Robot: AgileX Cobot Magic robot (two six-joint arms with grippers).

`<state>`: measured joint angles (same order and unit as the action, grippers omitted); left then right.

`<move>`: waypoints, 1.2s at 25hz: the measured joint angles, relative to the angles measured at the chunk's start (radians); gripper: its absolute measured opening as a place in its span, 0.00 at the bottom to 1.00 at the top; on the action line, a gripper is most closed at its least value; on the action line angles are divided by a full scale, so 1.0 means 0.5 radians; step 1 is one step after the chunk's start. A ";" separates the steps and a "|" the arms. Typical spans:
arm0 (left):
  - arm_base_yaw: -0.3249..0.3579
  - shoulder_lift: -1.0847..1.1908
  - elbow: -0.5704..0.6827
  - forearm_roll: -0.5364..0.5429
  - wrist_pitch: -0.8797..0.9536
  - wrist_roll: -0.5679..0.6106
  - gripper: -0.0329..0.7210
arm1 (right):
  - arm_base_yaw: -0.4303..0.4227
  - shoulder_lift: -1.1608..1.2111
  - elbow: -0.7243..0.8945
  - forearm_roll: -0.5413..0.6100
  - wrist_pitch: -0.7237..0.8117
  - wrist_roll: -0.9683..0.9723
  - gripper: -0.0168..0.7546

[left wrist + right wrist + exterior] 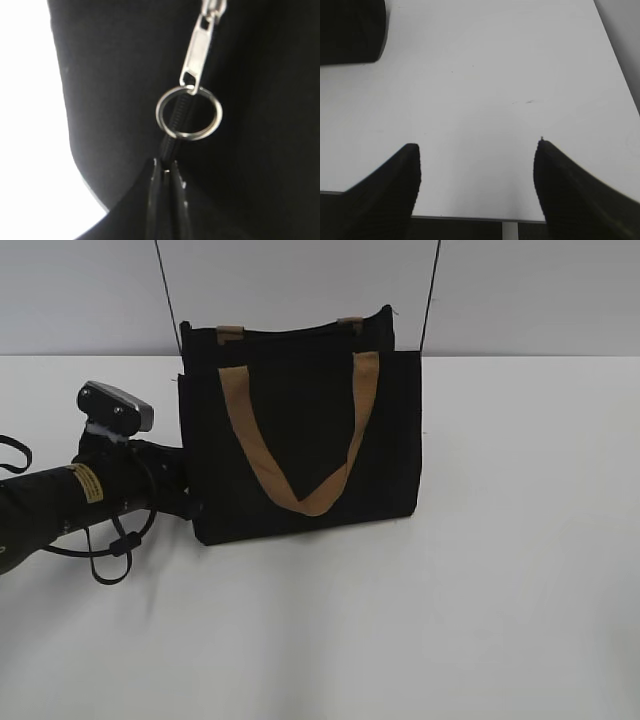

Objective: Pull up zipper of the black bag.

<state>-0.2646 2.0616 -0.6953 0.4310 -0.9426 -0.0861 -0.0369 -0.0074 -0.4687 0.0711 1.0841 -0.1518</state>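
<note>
The black bag with tan handles stands upright on the white table. My left gripper is pressed against the bag's lower left side. In the left wrist view its two fingertips are shut together on the black zipper strip. Just above them hangs a silver ring on the silver zipper pull. My right gripper is open and empty above the bare table. A corner of the bag shows at the top left of the right wrist view. The right arm is out of the exterior view.
Two thin black cables run up behind the bag. The left arm's camera and cable loops lie to the bag's left. The table's front edge lies just under the right gripper.
</note>
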 joint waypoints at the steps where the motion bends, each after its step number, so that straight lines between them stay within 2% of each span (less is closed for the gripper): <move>1: 0.000 -0.005 0.000 0.000 0.005 0.000 0.06 | 0.000 0.000 0.000 0.000 0.000 0.000 0.72; 8: 0.000 -0.260 0.000 -0.007 0.153 0.000 0.06 | 0.000 0.000 0.000 0.000 0.000 0.000 0.72; 19: 0.000 -1.082 0.000 -0.019 0.838 0.000 0.06 | 0.000 0.000 0.000 0.000 0.000 0.000 0.72; 30: 0.000 -1.304 0.002 -0.006 0.915 0.000 0.06 | 0.000 0.000 0.000 0.000 0.000 0.000 0.72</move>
<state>-0.2646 1.4094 -0.6945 0.4278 -0.4853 -0.0859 -0.0369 -0.0074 -0.4687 0.0711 1.0841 -0.1518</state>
